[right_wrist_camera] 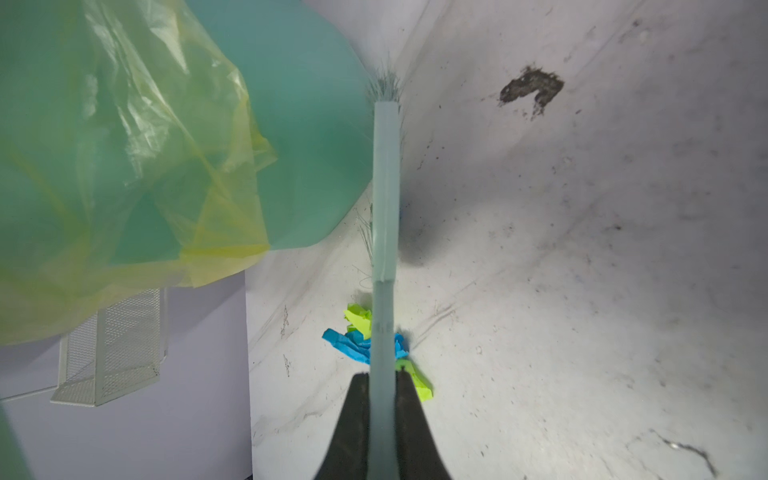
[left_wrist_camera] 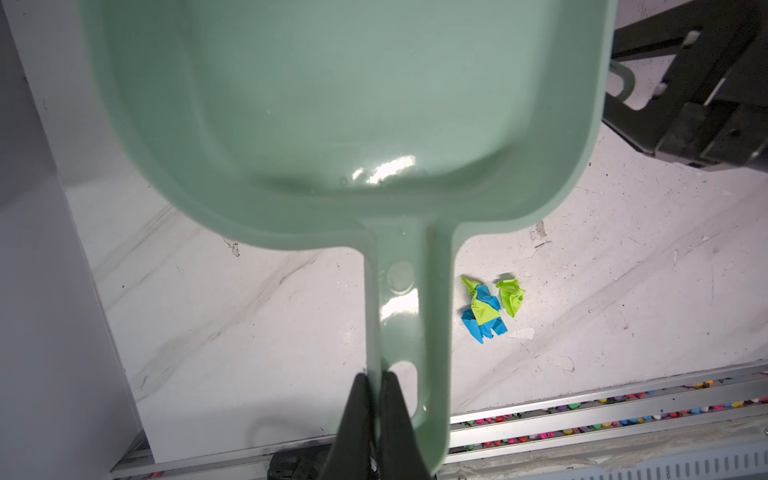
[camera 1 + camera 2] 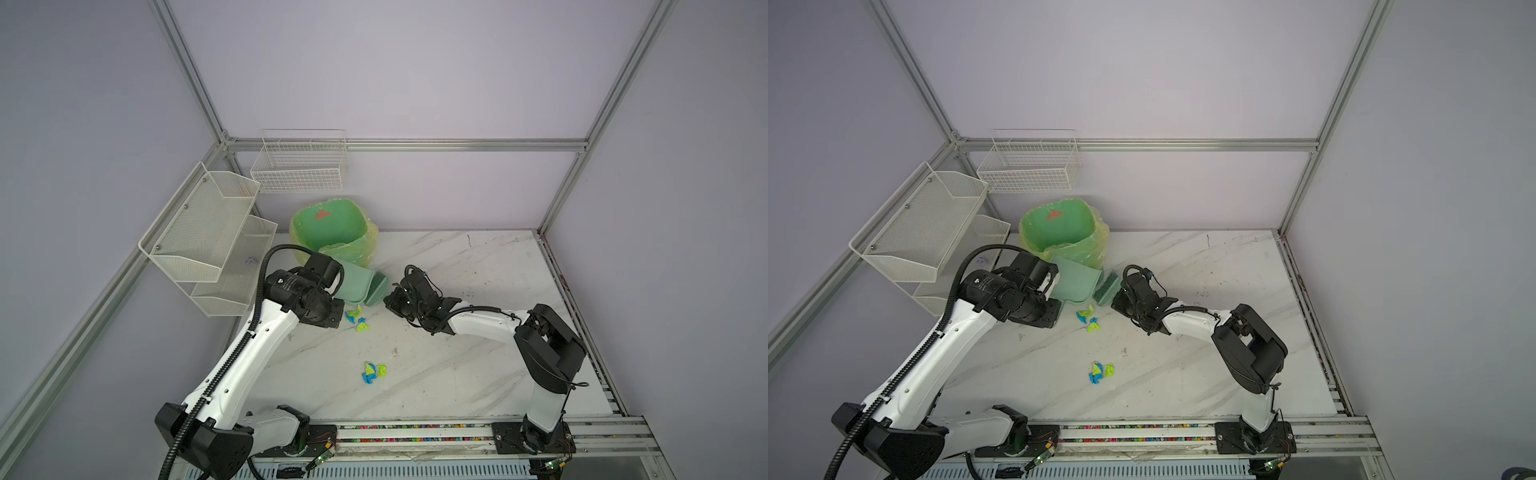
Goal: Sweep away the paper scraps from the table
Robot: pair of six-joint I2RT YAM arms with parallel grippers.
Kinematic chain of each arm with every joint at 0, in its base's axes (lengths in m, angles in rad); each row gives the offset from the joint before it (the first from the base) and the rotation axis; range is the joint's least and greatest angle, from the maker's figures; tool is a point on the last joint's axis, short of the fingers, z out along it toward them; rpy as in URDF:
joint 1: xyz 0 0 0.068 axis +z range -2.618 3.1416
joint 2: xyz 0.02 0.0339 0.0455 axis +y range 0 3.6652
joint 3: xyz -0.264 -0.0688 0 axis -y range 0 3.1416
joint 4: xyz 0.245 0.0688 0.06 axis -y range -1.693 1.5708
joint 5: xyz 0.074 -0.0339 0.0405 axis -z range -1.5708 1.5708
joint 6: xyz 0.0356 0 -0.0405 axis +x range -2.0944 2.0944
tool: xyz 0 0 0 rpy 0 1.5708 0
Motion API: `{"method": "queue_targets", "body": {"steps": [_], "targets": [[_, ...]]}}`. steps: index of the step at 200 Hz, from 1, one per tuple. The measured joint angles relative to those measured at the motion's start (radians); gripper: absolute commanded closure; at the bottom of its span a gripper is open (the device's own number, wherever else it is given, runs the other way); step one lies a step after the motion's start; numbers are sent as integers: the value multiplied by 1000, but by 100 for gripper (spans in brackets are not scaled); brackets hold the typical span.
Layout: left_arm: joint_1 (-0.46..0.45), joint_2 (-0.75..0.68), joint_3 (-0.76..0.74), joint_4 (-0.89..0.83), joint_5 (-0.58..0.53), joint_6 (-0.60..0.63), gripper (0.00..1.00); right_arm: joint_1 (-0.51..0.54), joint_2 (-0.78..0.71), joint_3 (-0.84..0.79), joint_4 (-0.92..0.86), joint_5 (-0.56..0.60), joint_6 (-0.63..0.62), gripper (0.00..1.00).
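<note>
- Now, left gripper (image 2: 376, 376) clamped on the dustpan (image 2: 332, 104) handle, pan held out ahead of it.
- Right gripper (image 1: 383, 376) clamped on the brush (image 1: 386, 187) handle; brush head just beside the dustpan's edge.
- Paper scraps (image 1: 353, 345): one cluster on the worktop (image 3: 457, 374) directly beneath the right gripper's tips.
- Second cluster (image 3: 374, 371) well behind both grippers, toward the arm bases.
- Lined green bin (image 3: 328, 232) just beyond the dustpan.

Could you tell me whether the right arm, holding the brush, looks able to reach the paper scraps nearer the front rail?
Probably yes: the right gripper, shut on the brush, hangs over the table, and nothing seems to stand between it and those paper scraps.
</note>
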Motion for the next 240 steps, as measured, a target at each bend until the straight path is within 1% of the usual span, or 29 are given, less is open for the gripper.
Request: {"method": "queue_targets", "body": {"steps": [35, 60, 87, 135, 179, 205, 240], "targets": [[0, 7, -4, 5, -15, 0, 100, -1, -142, -72, -47, 23, 0, 100], [0, 7, -7, 6, -32, 2, 100, -3, -248, -91, -93, 42, -3, 100], [5, 12, -7, 11, -43, 7, 100, 4, -299, -85, -99, 35, -8, 100], [23, 18, -7, 11, -49, 8, 100, 74, -253, -79, -102, -5, -8, 100], [25, 18, -7, 11, -49, 8, 100, 154, -148, -42, -79, -55, -5, 100], [25, 18, -7, 9, -49, 8, 100, 180, -97, -11, -57, -80, -4, 100], [27, 18, -7, 7, -49, 8, 100, 184, -24, 37, -24, -110, -8, 100]]}}
